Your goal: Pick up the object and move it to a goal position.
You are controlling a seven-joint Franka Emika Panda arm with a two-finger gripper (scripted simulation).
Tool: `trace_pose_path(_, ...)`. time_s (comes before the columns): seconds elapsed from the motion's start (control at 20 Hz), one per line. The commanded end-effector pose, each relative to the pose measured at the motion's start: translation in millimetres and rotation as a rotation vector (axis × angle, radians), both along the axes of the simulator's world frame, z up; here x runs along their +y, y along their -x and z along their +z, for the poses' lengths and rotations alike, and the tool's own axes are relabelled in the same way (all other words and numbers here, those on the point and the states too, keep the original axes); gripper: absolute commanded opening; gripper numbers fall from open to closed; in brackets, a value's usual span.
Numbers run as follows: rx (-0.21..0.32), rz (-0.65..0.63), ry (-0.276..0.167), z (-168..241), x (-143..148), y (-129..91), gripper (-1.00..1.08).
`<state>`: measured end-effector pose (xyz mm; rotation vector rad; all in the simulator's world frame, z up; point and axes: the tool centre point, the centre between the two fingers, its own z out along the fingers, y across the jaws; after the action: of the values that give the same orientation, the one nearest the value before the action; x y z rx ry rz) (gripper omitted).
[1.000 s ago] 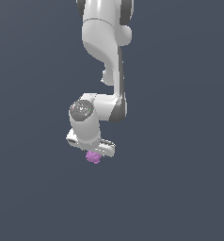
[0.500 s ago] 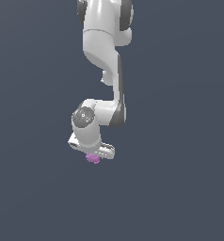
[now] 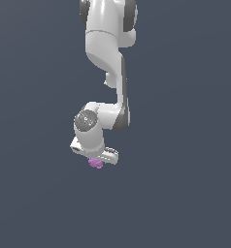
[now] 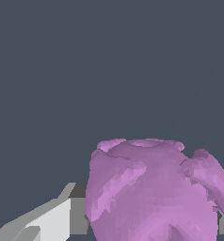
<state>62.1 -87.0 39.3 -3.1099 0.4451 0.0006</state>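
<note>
The white gripper (image 3: pixel 95 160) is closed on the bumpy purple object (image 3: pixel 95 163), which sits between its fingers (image 4: pixel 48 219) just under the arm, so it should squeeze firmly and move slowly and smoothly to the goal.

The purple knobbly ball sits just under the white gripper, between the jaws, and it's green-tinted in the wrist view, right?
Not quite. The ball is pinkish-purple in the wrist view, not green-tinted, and the exterior view shows the same colour. The rest stands: it sits just under the white gripper, between the jaws.
</note>
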Motion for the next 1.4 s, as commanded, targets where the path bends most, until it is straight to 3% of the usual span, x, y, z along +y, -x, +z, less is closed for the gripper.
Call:
trace_pose_path(0.0,0.0,0.0,0.0,0,0,0,-1.0)
trace_pose_path(0.65,0.0,0.0,0.0,40,-8,20,-1.0)
trace_pose_path(1.35,0.0,0.0,-0.002,159,-32,76,-1.0)
